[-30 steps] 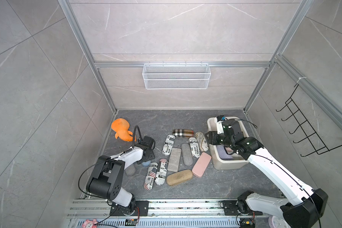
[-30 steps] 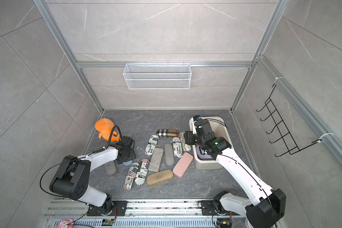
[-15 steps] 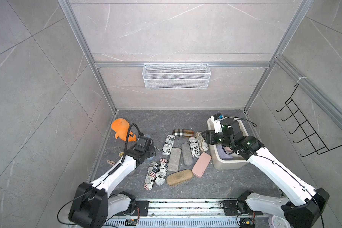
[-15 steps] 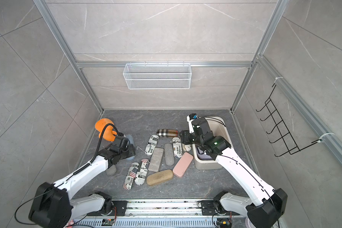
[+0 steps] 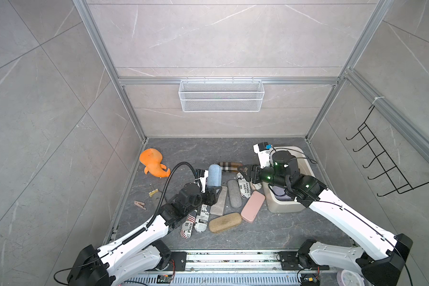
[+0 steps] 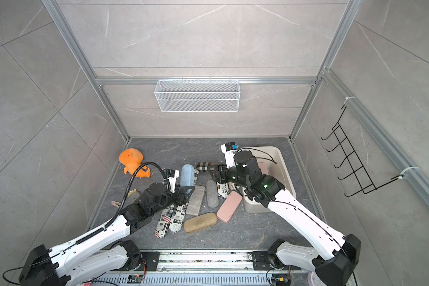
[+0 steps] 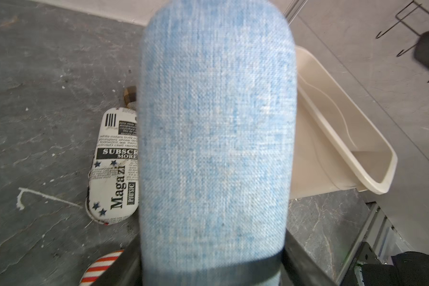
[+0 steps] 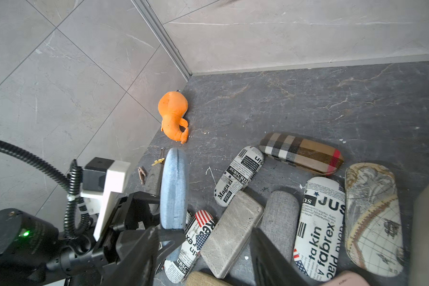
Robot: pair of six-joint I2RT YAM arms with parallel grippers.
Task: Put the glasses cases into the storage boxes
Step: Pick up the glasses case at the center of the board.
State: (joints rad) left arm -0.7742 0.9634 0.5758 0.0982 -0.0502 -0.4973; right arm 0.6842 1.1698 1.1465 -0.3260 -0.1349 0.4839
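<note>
My left gripper (image 5: 212, 192) (image 7: 212, 262) is shut on the lower end of a blue fabric glasses case (image 5: 214, 175) (image 6: 186, 175) (image 7: 216, 138), which stands upright above the floor. Several more glasses cases lie in a cluster: plaid (image 5: 229, 166), newspaper-print (image 5: 244, 190), grey (image 5: 234, 196), pink (image 5: 253, 210), tan (image 5: 224, 222) and map-print (image 8: 374, 218). The cream storage box (image 5: 282, 210) (image 7: 344, 138) stands at the right with a lilac case (image 5: 280, 192) inside. My right gripper (image 5: 245, 173) (image 8: 203, 257) hangs open over the cluster beside the box, with nothing between its fingers.
An orange plush toy (image 5: 154, 166) lies at the back left. A clothespin (image 5: 139, 205) and a yellow clip (image 5: 153, 192) lie by the left wall. A white wire basket (image 5: 221, 95) hangs on the back wall. A black hook rack (image 5: 382, 168) hangs on the right wall.
My left gripper closed on the blue case, lifted it off the floor at the left and carried it right. My right gripper moved left, from over the box to above the cases.
</note>
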